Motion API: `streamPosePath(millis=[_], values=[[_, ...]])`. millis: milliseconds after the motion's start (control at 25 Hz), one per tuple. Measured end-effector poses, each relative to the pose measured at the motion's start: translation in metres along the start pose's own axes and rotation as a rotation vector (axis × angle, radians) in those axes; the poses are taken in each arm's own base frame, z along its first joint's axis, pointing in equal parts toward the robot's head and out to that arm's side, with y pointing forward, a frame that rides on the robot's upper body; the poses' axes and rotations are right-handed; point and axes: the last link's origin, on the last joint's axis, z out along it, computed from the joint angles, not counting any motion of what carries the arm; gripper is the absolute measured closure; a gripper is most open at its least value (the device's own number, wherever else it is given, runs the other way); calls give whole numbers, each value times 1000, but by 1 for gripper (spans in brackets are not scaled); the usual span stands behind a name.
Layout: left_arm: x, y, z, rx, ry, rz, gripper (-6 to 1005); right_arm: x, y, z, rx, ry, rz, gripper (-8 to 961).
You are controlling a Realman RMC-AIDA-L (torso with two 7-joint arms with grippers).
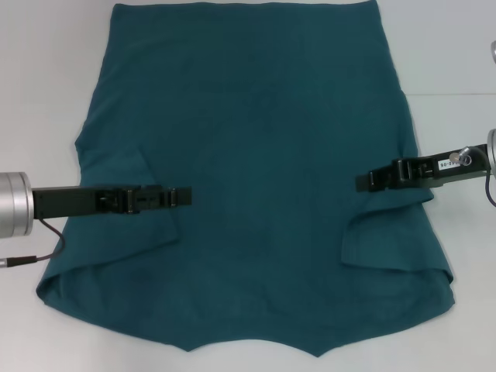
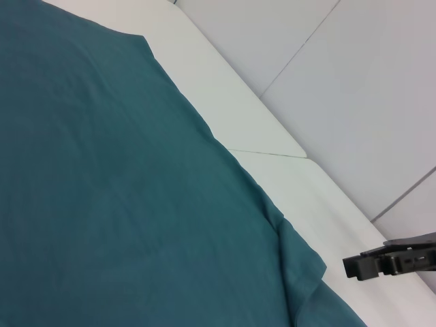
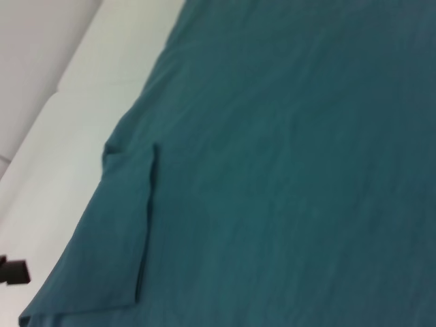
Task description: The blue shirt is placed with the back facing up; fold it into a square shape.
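Note:
The blue shirt (image 1: pixel 256 155) lies flat on the white table (image 1: pixel 39 77), plain side up, with no lettering showing. Its hem is at the far edge and its neck end is near me. Both sleeves are folded inward onto the body, the left one (image 1: pixel 128 174) and the right one (image 1: pixel 387 229). My left gripper (image 1: pixel 184 196) reaches in from the left, over the folded left sleeve. My right gripper (image 1: pixel 361 182) reaches in from the right, over the right sleeve's fold. The shirt fills only part of the left wrist view (image 2: pixel 102 170) and of the right wrist view (image 3: pixel 286 136).
Bare white table shows to the left and right of the shirt. A seam in the table runs at the far right (image 1: pixel 449 94). A cable (image 1: pixel 46 240) hangs from my left arm. The right gripper shows far off in the left wrist view (image 2: pixel 364 264).

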Motion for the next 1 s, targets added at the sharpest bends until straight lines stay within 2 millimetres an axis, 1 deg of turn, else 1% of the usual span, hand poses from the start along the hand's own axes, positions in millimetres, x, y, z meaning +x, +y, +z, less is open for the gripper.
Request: streamPosePath(millis=[40,200,240,280,360,400,440,520,560,680,840,1000], values=[[0,0,0,1,0,-2,237,0,1,0,-7,-1,-14,869],[0,-3,-5,10,20,-34,238,-2,4,-4,-38,-14,-8,695],[0,-5,-7,17,26,-61,239,0,1,-9,-50,-13,29,651],[1,-6,-10,23,29,-95,239,0,1,-9,-50,-13,29,590],[2,-12,-23,41,32,-213,240,4,-1,-18,-69,-6,73,467],[2,-14,-27,46,32,-254,241,6,-3,-22,-78,-3,95,468],[1,-18,-37,55,34,-334,241,8,-5,-27,-87,-4,115,470],[-3,-22,-54,60,37,-431,242,11,-8,-35,-100,-7,147,472],[-7,-24,-64,65,36,-474,243,13,-10,-38,-104,-9,158,473],[-19,-33,-83,117,23,-558,244,18,-15,-46,-105,-20,179,477],[-37,-44,-99,202,6,-631,246,22,-20,-50,-100,-27,194,481],[-50,-50,-104,251,1,-668,248,24,-21,-50,-96,-24,198,481]])
